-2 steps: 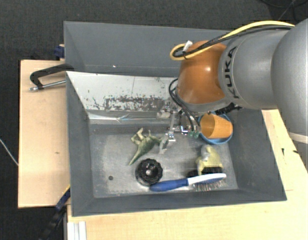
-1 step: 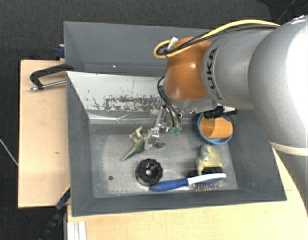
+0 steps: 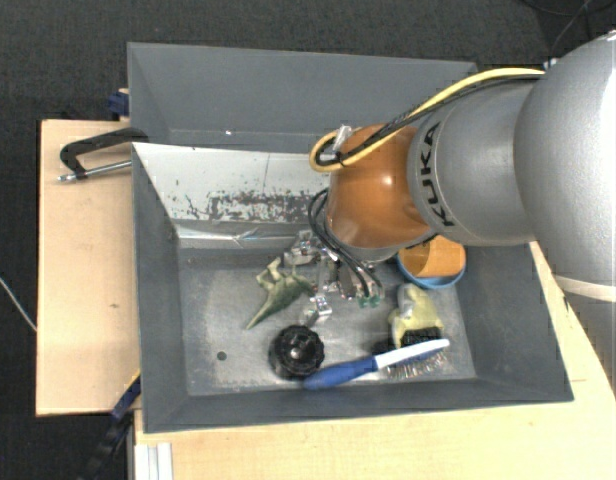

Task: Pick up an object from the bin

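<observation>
Brush (image 3: 360, 369) right of knob (image 3: 295, 351), cup (image 3: 435, 261) behind

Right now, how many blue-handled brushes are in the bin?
1. The blue-handled brush lies along the bin's front wall, just right of the black round cap. The arm covers part of the bin, so another may be hidden.

the brand name "kuka" (image 3: 429, 181) can be read in black capital letters, set sideways in the camera view, on the grey shell of the arm (image 3: 508, 158), just beside its orange cover (image 3: 373, 193), over the grey bin (image 3: 288, 78).
</observation>
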